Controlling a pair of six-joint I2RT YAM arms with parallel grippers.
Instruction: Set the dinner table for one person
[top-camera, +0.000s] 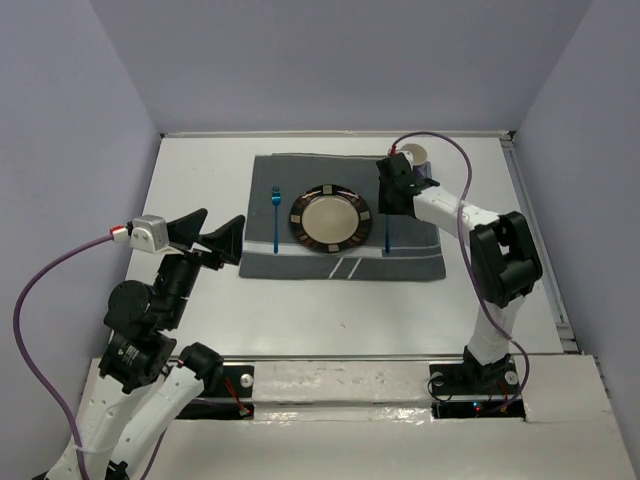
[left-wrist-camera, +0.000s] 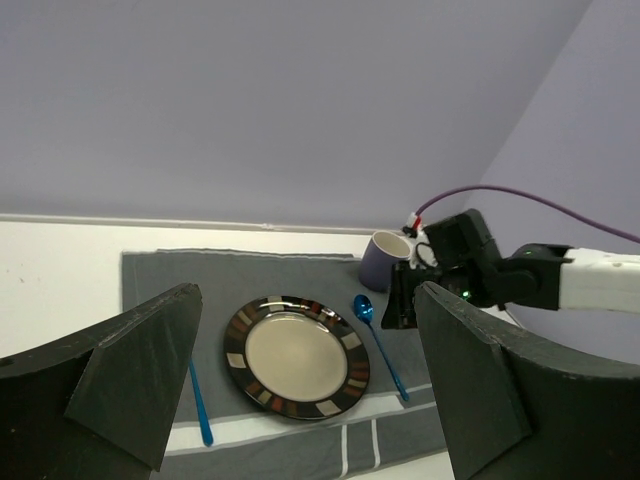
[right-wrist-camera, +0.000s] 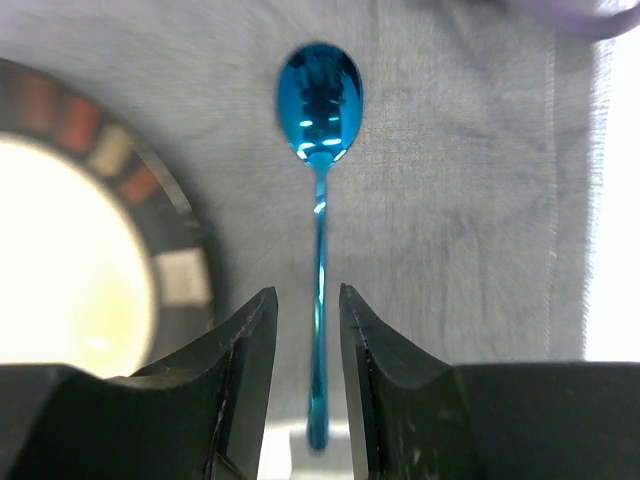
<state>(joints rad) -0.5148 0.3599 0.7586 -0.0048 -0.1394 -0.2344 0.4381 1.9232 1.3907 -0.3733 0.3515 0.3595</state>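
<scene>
The white dinner table (top-camera: 200, 170) carries a dark grey striped placemat (top-camera: 300, 262). On the mat lie a dark-rimmed plate (top-camera: 331, 218), a blue fork (top-camera: 275, 215) to its left and a blue spoon (right-wrist-camera: 320, 200) to its right. A lavender mug (top-camera: 412, 155) stands at the mat's far right corner. My right gripper (right-wrist-camera: 308, 295) hovers low over the spoon; its jaws are narrowly open, one each side of the handle, with gaps showing. My left gripper (left-wrist-camera: 308, 300) is wide open and empty, raised near the mat's left edge.
Pale lavender walls close in the table on three sides. In the left wrist view the right gripper (left-wrist-camera: 400, 300) stands to the right of the mug (left-wrist-camera: 383, 258) and the spoon (left-wrist-camera: 380, 345). A purple cable arcs over the right arm (top-camera: 505, 255).
</scene>
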